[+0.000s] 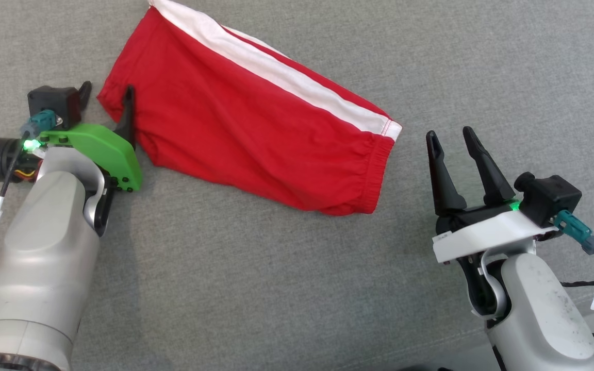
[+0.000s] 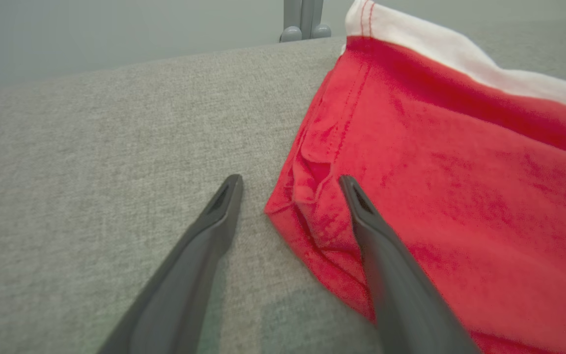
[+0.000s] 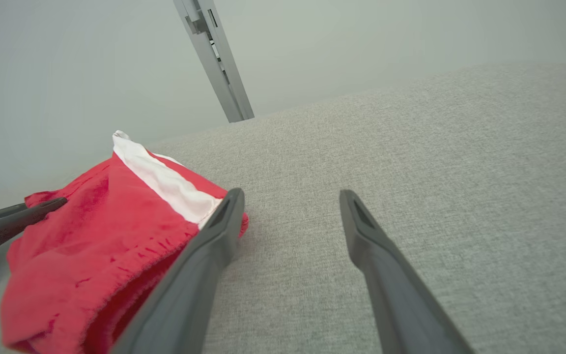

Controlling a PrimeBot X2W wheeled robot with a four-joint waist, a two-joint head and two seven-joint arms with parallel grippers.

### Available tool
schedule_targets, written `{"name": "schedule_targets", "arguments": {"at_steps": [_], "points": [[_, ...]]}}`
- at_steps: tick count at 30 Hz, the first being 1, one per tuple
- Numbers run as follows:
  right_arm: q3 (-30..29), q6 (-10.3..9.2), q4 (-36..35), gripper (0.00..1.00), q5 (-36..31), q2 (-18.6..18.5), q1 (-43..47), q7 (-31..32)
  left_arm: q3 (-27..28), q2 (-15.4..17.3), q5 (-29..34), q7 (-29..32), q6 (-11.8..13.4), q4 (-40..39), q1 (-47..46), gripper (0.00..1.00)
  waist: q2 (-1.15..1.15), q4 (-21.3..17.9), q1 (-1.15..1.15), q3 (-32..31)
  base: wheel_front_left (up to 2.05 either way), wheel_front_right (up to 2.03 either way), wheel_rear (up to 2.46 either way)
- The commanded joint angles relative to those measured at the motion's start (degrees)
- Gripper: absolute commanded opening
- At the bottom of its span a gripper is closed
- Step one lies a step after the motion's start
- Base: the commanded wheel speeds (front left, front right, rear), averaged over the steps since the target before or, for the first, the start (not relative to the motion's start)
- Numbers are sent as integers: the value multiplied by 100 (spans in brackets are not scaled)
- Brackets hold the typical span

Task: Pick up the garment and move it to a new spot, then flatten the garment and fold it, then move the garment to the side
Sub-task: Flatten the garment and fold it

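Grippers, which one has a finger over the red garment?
The left gripper: one finger overlaps a corner of the red garment, the other is over bare grey surface. The right gripper stands apart from it.

Garment (image 1: 256, 129): solid red, with one broad white band (image 1: 276, 67) along its long side nearest the far edge of the surface; red stitching (image 2: 361, 19) on the white hem. Surface (image 1: 276, 288): grey, fine flecked weave, uniform. Left gripper (image 1: 109, 88): dark grey fingers, bright green mount plate (image 1: 101, 149). Right gripper (image 1: 449, 133): the same dark fingers, white mount plate (image 1: 488, 234). Camera blocks (image 1: 555, 198) black, connectors (image 1: 575, 229) teal. Forearms (image 1: 44, 247) pale grey, the right one dark-speckled.
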Motion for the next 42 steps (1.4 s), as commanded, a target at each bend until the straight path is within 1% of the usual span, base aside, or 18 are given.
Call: {"name": "schedule_targets", "arguments": {"at_steps": [1,2,3,7,10,15,20,23,27,32,34,35,36,37,39,42], "points": [[-49,-6,33,100,-67,-20,71,-26,-35,-14,-39,97,-13,140,78,89,0,59,0,-81,0,0,0],[-79,-6,57,100,-114,-20,72,-25,-91,-54,-57,188,-7,240,97,18,0,67,0,-110,0,0,0],[-105,-7,85,100,-190,-18,76,-26,-146,-105,-123,250,-8,294,137,0,0,75,0,-144,0,0,0],[-175,-7,191,100,-343,-19,127,-26,-347,-184,-376,337,-8,335,346,0,0,136,0,-309,0,0,0],[-225,-6,280,100,-463,-19,190,-26,-415,-211,-622,196,-9,274,479,0,0,206,0,-476,0,0,0],[-312,-6,435,100,-670,-19,333,-26,-303,-257,-945,-167,-10,221,850,0,0,410,0,-880,0,0,0],[-473,-6,598,100,-784,-19,552,-26,-118,-362,-1097,-303,-5,86,1356,0,0,697,0,-1270,0,0,0],[-531,-7,706,100,-836,-19,720,-26,92,-419,-1086,-309,97,-268,1808,0,0,878,0,-1524,0,0,0],[-573,-6,783,100,-853,-20,876,-26,330,-479,-951,-308,251,-806,2480,0,0,1027,0,-1752,0,0,0],[-556,-6,828,100,-899,-19,996,-26,589,-612,-746,-307,448,-1536,3250,0,0,1174,0,-1872,0,0,0],[-487,-6,831,100,-899,-19,1000,-26,625,-669,-640,-302,457,-1763,3485,0,0,1239,0,-1867,0,0,0],[-435,-6,824,100,-914,-18,958,-26,660,-676,-573,-303,472,-1867,3548,39,0,1273,0,-1853,0,0,0],[-395,-7,818,100,-912,-19,909,-26,679,-699,-524,-303,483,-1957,3606,72,0,1300,0,-1841,0,0,0],[-322,-7,813,100,-890,-19,835,-26,716,-742,-487,-302,497,-2053,3678,100,0,1331,0,-1820,0,0,0],[-114,-6,834,100,-850,-20,606,-26,813,-814,-346,-301,480,-2338,3802,100,0,1418,0,-1750,0,0,0],[144,-6,948,100,-909,-21,280,-26,870,-858,-165,-303,435,-2539,3830,100,0,1507,0,-1669,0,0,0]]}}
